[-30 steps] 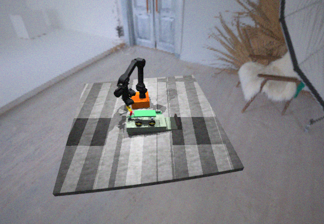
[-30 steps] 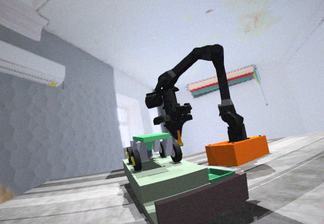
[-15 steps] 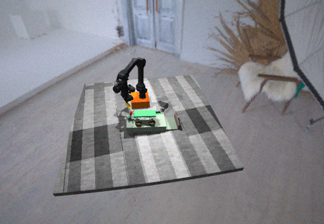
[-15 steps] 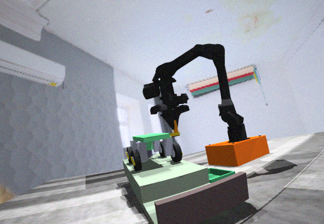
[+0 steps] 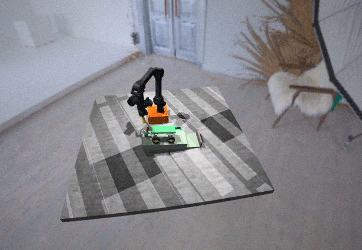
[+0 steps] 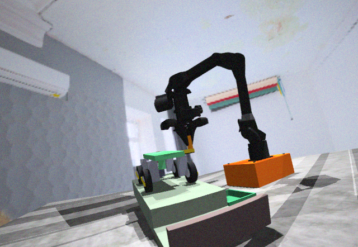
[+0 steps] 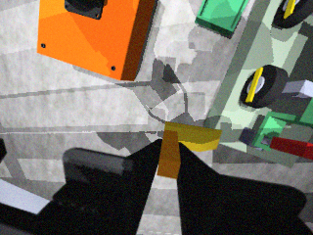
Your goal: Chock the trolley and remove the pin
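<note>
My gripper (image 5: 143, 115) (image 6: 188, 142) (image 7: 168, 144) is shut on the orange handle of the yellow chock (image 5: 143, 120) (image 6: 189, 151) (image 7: 202, 137). It holds the chock in the air beside the ramp's uphill end; the black rubber base is not discernible. The trolley (image 5: 163, 129) (image 6: 163, 155) stands on the pale green ramp (image 5: 163, 147) (image 6: 188, 214), all its visible wheels on the slope. The red-headed stop pin (image 5: 147, 129) (image 7: 295, 147) is at the trolley's uphill end, in its green holder. The green tray (image 6: 240, 199) (image 7: 224, 16) lies beside the ramp, on the arm's side.
The orange base block (image 5: 158, 120) (image 6: 242, 176) (image 7: 90, 41) carries the arm and stands beside the ramp. A brown end board (image 5: 199, 138) (image 6: 219, 224) stands across the ramp's low end. In the wrist view, a trolley wheel (image 7: 266, 87) is right of the chock.
</note>
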Robot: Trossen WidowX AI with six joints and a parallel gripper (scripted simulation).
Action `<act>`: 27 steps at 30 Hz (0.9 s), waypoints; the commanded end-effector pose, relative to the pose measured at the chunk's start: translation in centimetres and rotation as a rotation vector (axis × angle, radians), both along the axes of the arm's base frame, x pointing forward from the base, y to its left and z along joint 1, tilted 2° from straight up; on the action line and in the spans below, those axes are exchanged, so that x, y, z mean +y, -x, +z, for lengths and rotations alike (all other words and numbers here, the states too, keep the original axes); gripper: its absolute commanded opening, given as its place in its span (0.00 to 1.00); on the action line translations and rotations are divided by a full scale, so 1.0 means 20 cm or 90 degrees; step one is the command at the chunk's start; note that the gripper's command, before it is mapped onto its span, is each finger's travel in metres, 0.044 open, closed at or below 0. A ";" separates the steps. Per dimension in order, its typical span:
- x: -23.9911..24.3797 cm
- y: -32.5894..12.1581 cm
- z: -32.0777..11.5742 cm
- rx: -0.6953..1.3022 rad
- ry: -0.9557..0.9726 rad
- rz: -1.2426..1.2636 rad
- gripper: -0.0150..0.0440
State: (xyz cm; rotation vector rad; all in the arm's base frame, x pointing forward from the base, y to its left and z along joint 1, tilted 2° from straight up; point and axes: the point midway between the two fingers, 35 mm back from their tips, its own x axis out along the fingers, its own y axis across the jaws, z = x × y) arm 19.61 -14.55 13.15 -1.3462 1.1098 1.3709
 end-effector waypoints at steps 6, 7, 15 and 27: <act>0.00 0.00 0.00 0.002 0.003 -0.189 0.25; 0.00 0.00 0.00 0.003 0.004 -0.210 0.25; 0.00 0.00 0.00 0.004 0.008 -0.381 0.25; 0.00 0.00 0.00 0.006 0.011 -0.611 0.25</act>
